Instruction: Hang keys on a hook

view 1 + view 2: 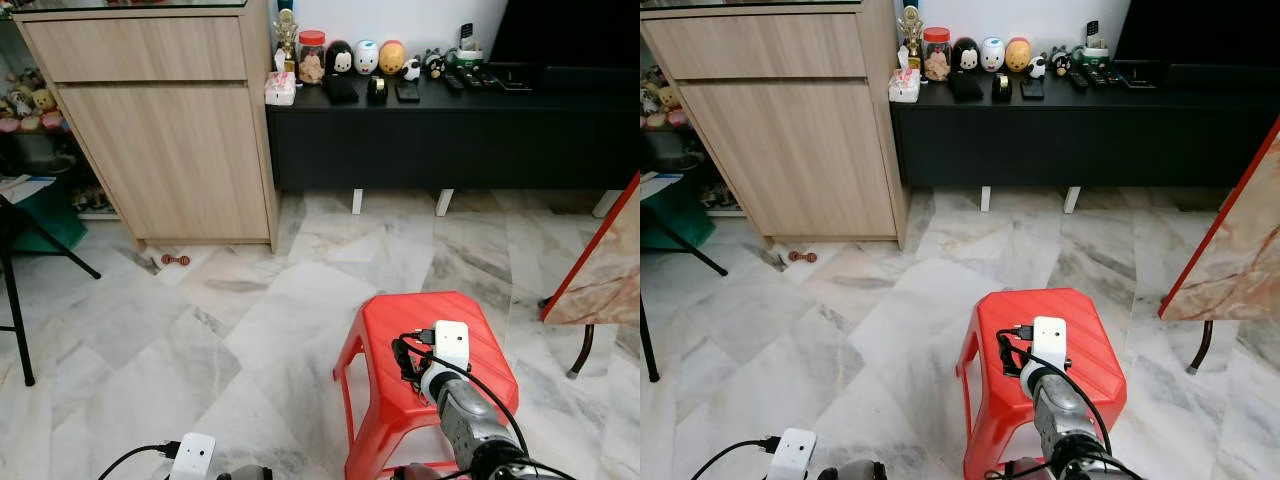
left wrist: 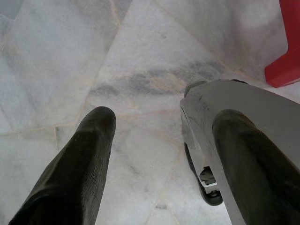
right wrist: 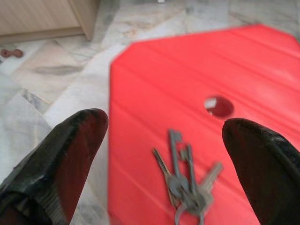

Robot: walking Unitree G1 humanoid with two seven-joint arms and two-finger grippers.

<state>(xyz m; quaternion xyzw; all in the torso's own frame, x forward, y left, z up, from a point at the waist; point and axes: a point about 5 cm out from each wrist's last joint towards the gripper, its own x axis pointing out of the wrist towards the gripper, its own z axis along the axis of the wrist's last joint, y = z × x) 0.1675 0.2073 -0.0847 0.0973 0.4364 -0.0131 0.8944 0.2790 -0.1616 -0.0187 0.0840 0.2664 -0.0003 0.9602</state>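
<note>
Metal keys [image 3: 185, 185] on ribbed red plastic stool [image 3: 154, 93]

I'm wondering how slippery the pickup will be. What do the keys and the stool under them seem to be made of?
The keys look like dull grey metal: thin flat blades bunched on a ring. The stool looks like moulded red plastic with a slightly glossy, ribbed top and a round hole; likely smooth. The right gripper is open above the keys.

I see a bright red stool [image 1: 1045, 345] on grey-veined white marble floor [image 1: 890, 300]. On its seat lie dull silver keys [image 3: 185, 180]. Beyond the stool stand a pale wood-grain cabinet [image 1: 790, 130] and a black console [image 1: 1080, 130]. My right gripper's fingers [image 3: 65, 154] are black.
</note>
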